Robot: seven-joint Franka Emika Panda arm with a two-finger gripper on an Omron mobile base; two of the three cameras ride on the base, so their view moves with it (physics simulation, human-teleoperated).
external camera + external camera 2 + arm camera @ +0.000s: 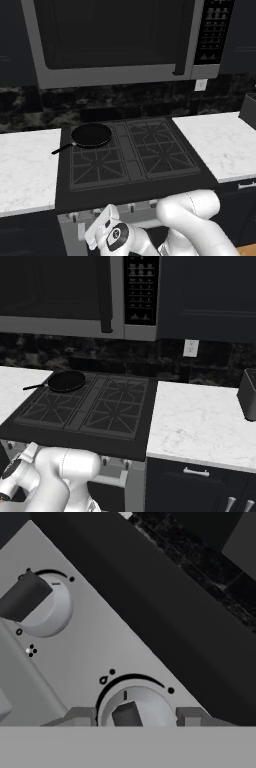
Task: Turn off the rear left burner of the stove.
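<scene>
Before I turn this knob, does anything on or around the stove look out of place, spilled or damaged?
Nothing stands out. The frying pan sits flat on the rear left burner, handle pointing out over the counter. No flame shows. The stove looks intact, and the gripper brackets a knob on the front panel.

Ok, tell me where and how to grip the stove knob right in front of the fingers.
Grip the knob's raised dark bar, one fingertip on each flat side, coming straight at the silver front panel. The round base gives no purchase; the gripper already straddles the bar, apparently open.
</scene>
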